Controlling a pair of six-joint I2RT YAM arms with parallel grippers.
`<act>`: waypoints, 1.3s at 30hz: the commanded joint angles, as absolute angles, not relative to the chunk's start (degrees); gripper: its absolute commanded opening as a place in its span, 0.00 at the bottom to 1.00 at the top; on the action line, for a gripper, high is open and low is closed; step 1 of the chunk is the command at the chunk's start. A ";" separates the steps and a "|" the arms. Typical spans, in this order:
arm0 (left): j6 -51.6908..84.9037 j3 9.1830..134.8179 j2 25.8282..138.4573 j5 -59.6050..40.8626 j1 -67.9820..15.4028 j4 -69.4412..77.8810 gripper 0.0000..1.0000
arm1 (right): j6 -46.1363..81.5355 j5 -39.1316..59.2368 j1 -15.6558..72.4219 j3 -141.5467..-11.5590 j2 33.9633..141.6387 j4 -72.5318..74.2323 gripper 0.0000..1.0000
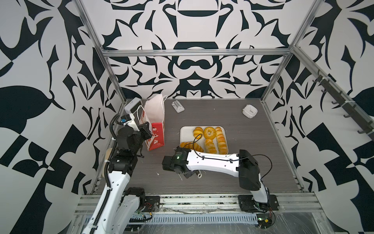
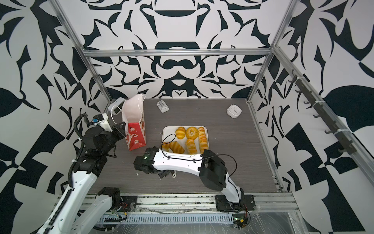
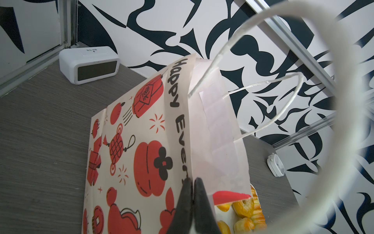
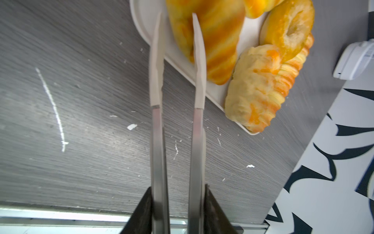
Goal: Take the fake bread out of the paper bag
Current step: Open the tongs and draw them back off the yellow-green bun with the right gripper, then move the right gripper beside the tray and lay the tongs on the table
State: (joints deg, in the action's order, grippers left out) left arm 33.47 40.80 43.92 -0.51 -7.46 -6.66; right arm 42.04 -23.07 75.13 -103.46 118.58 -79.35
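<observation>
Operator: Bread (image 1: pixel 209 132) first. Where do we stand?

Spotter: We count five pieces, all lying on the tray (image 1: pixel 185 134). We see none in the bag (image 1: pixel 157 133), though its bottom is hidden from us, so we judge the unloading all but done.

Operator: And the right end effector (image 4: pixel 177 22)?

Spotter: Its two long blades stand spread, tips at the tray corner nearest the bag. The croissant (image 4: pixel 212 40) lies right there: one tip shows over bare tray, the other across the croissant's end. We cannot tell whether they touch it or hang just above it, but nothing looks pinched.

Operator: Which way does the croissant run?

Spotter: Along the tray's edge nearest the arm bases, so at a slant to the blades, not in line with them. If we back out, we judge the pull should go straight along the blades, away from the tray, so neither tip drags that end off the rim.

Operator: And the left end effector (image 3: pixel 191 183)?

Spotter: Pressed together on the bag's top rim, pinching the paper. The bag stands well apart from the tray, off the croissant's side of it. So the right arm is much the nearer to the bread.
</observation>
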 commanded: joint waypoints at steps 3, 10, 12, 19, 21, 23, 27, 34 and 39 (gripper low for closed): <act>34.19 40.02 43.53 -1.18 -7.29 -6.24 0.00 | 43.25 -21.92 75.23 -102.42 114.30 -77.96 0.41; 34.32 40.01 43.53 -1.29 -7.30 -6.33 0.00 | 44.68 -19.54 75.28 -101.81 110.44 -75.93 0.37; 34.42 39.78 43.42 -1.21 -7.29 -6.33 0.00 | 45.13 -19.96 75.18 -101.74 109.13 -76.03 0.36; 34.45 39.82 43.61 -1.53 -7.32 -6.24 0.00 | 47.52 -24.87 74.22 -100.33 103.41 -76.64 0.34; 34.45 39.90 43.75 -1.63 -7.29 -6.24 0.00 | 48.52 -26.87 73.42 -98.33 100.76 -76.37 0.32; 34.45 40.05 43.79 -1.82 -7.30 -6.32 0.00 | 49.66 -28.42 71.90 -95.23 97.06 -75.40 0.31; 34.45 40.05 43.94 -2.14 -7.29 -6.35 0.00 | 50.40 -29.63 64.64 -83.55 85.58 -70.41 0.31; 34.72 40.37 44.90 -3.31 -7.29 -5.98 0.00 | 44.85 -25.05 44.92 -59.41 64.02 -55.71 0.28; 34.64 40.91 45.86 -3.80 -7.29 -6.09 0.00 | 38.99 -24.30 36.16 -54.41 63.23 -53.41 0.28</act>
